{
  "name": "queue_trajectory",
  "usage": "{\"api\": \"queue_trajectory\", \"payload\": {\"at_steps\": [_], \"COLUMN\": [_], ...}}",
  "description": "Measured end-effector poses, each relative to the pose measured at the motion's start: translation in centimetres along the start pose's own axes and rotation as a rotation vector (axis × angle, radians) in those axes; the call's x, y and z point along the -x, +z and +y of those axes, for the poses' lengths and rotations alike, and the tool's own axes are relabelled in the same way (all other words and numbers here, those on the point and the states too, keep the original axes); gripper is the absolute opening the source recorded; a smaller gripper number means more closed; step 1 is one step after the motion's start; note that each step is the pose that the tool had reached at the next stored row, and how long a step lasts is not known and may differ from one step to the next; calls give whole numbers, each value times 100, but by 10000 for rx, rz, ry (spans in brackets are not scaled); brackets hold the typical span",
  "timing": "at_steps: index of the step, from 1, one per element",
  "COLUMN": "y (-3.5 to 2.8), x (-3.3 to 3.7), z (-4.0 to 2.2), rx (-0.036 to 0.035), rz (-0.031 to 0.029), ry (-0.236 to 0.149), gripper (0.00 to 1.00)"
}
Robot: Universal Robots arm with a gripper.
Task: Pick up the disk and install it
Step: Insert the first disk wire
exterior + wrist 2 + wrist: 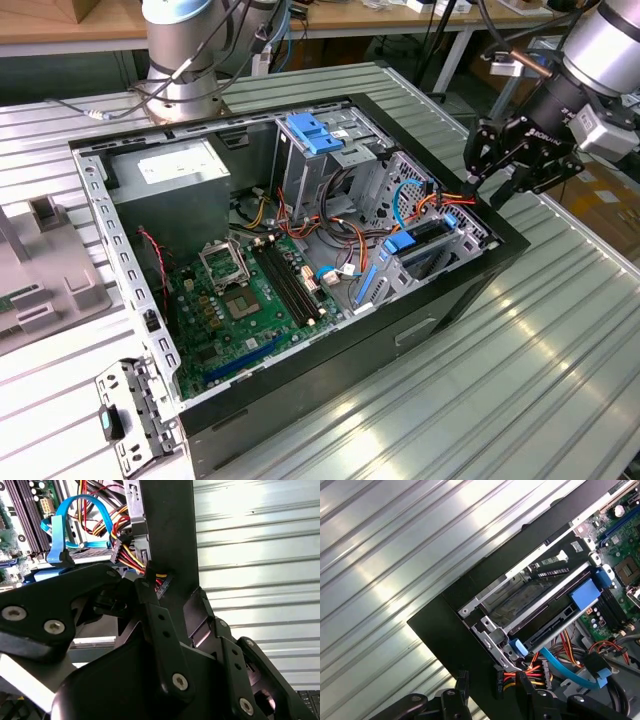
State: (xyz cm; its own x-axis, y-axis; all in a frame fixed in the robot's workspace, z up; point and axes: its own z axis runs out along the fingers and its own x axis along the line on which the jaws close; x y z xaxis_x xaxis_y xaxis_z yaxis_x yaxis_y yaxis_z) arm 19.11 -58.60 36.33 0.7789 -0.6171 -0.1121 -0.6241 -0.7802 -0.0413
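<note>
disk (428, 238): seated on edge in the metal drive cage (470, 240) at the case's corner on the exterior view's right. Dark slab, blue carrier pieces at both ends. First wrist view shows its connector edge (552, 625) exposed between the cage rails.

Pincer (172, 605) tips in plain view above the case's edge (170, 540) — grip part open, disk (540, 592) half-buried in its bay

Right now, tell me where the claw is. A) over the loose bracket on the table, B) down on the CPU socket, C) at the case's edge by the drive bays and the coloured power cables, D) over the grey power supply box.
C: in the exterior view the claw hangs at the case edge beside the drive bays, with the power cables close by it.
</note>
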Motion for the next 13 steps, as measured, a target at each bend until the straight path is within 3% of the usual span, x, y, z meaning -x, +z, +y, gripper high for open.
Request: {"api": "queue_trajectory", "payload": {"at_steps": [3, 8, 13], "y": [1, 1, 5], "x": [0, 1, 1], "z": [0, 1, 1], "rx": [0, 4, 1], "rz": [0, 3, 1], "ry": [0, 0, 0], "gripper": [49, 18, 18]}}
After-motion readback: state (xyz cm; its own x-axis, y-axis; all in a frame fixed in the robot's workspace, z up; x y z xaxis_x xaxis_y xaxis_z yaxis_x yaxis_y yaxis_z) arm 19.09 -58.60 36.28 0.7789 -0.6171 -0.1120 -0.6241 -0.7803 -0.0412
